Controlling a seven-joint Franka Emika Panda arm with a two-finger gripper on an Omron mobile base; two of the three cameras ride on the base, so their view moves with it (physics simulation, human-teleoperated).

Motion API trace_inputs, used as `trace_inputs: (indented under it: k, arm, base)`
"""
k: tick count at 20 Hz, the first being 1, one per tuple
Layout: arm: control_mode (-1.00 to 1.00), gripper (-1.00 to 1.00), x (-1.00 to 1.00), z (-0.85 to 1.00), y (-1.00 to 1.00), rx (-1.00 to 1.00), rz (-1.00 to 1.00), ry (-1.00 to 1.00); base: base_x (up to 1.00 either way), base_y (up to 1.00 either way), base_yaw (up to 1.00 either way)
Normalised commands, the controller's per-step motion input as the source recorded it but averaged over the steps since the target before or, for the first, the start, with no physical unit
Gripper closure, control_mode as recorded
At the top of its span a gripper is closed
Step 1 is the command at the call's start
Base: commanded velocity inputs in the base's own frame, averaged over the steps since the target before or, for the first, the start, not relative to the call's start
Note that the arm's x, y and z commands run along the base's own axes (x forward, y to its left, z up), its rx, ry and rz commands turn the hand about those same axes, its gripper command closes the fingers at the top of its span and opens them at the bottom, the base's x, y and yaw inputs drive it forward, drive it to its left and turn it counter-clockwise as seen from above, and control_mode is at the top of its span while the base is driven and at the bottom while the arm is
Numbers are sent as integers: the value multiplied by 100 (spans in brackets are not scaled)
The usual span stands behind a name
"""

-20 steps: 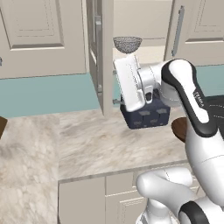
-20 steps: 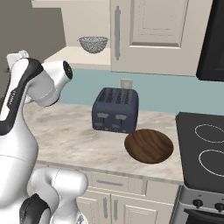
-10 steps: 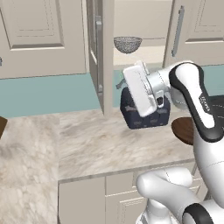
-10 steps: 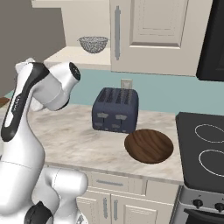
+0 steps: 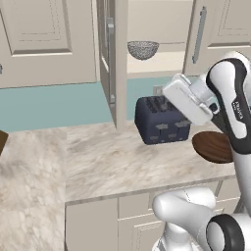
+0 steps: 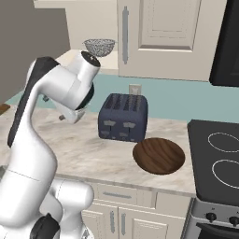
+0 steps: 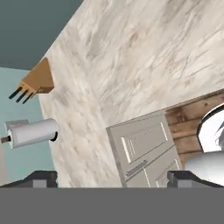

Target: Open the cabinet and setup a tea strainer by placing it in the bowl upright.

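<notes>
Dark fingertips of the gripper are seen well apart at the bottom of the hand view, so it is spread open and nothing is held. Marble counter is seen beyond it, with a knife block and a paper roll. Behind the hand a toaster is set, with the bowl just beside it. Above, the cabinet is open, and the strainer is seen on its shelf.

Marble counter (toaster, bowl); shelf bears tea strainer
</notes>
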Motion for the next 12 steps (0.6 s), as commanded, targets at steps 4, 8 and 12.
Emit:
trace_inputs:
  k: [4,8,12]
  arm:
    - [-100,-100,0,0,-100,-50,4,-13]
    - [-100,-100,1,0,-95,-54,5,-22]
    - [-100,-100,3,13,-61,-40,4,-44]
  base:
    - [0,0,0]
    - [0,0,0]
    - [0,0,0]
